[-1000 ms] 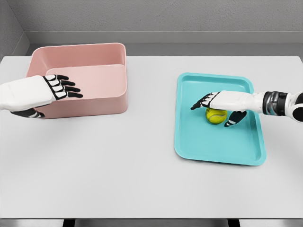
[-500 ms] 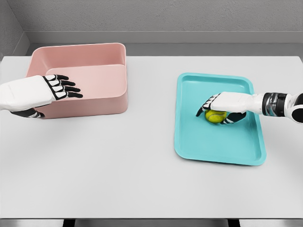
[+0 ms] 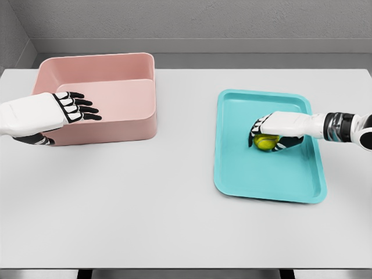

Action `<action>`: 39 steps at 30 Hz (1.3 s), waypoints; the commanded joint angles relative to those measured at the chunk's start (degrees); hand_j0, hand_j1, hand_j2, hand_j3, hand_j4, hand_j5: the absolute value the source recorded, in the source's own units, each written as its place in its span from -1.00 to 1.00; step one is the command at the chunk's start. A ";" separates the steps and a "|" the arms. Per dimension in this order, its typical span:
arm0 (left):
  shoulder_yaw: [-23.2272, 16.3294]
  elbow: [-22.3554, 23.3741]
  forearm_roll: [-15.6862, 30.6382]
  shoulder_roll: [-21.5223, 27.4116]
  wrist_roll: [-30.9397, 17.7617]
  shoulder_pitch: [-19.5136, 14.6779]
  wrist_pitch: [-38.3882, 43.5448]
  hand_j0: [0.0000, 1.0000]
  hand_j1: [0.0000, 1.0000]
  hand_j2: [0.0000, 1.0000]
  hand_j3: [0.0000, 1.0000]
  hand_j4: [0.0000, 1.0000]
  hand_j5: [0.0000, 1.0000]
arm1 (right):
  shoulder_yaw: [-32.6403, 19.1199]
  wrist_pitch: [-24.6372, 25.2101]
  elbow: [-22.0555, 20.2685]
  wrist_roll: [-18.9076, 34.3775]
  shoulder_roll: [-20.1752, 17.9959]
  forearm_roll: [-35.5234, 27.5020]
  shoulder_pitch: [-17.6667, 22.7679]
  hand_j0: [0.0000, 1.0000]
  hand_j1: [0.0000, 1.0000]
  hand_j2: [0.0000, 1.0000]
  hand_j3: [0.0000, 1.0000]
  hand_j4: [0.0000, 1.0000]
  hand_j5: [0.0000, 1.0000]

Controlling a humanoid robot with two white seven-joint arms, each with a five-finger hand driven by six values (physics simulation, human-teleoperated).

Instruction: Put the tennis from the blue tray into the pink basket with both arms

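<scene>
Right hand (image 3: 272,131) curled around tennis ball (image 3: 266,141), ball on blue tray (image 3: 264,174). Confirm firm wrap, lift straight up. Left hand (image 3: 68,108) relaxed, empty, over pink basket (image 3: 116,70) front wall.

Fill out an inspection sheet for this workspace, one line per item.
Surface: white table, flat, bare around the job's things.
Job's things: tennis ball lies on the blue tray, under the right hand; pink basket at far left, nothing seen inside.
Clutter: nothing seen.
Grippers: right hand curled over the ball, fingers wrapped around it; left hand open, fingers extended, at the basket's front left wall.
Cables: nothing seen.
Surroundings: grey wall behind the table.
</scene>
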 commanded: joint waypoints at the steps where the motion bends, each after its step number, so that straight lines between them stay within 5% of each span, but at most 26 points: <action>1: 0.04 0.00 0.32 0.07 0.03 0.00 0.06 1.00 1.00 1.00 1.00 1.00 1.00 | -0.33 0.09 -0.23 0.00 -0.06 -0.31 0.00 0.05 0.05 0.05 0.05 0.05 0.05; 6: 0.04 -0.08 0.32 0.07 0.03 0.00 0.06 1.00 1.00 1.00 1.00 1.00 1.00 | -0.59 0.09 -0.49 0.00 -0.24 -0.84 -0.53 -0.02 -0.02 -0.02 -0.02 -0.02 -0.02; 19: 0.04 -0.44 0.40 0.07 0.03 0.00 0.06 1.00 1.00 1.00 1.00 1.00 1.00 | -2.17 0.09 -11.91 0.18 -4.28 -0.67 -0.44 -0.16 -0.16 -0.16 -0.16 -0.16 -0.16; 28: 0.04 -1.31 0.40 0.25 0.03 0.00 0.06 1.00 1.00 1.00 1.00 1.00 1.00 | -1.82 0.09 -22.99 2.13 -3.58 1.44 0.18 -0.24 -0.24 -0.24 -0.24 -0.24 -0.24; 39: 0.39 -4.74 0.67 2.44 0.03 2.55 0.06 1.00 1.00 1.00 1.00 1.00 1.00 | -1.20 0.09 -28.61 2.13 -0.68 3.11 0.18 -0.24 -0.24 -0.24 -0.24 -0.24 -0.24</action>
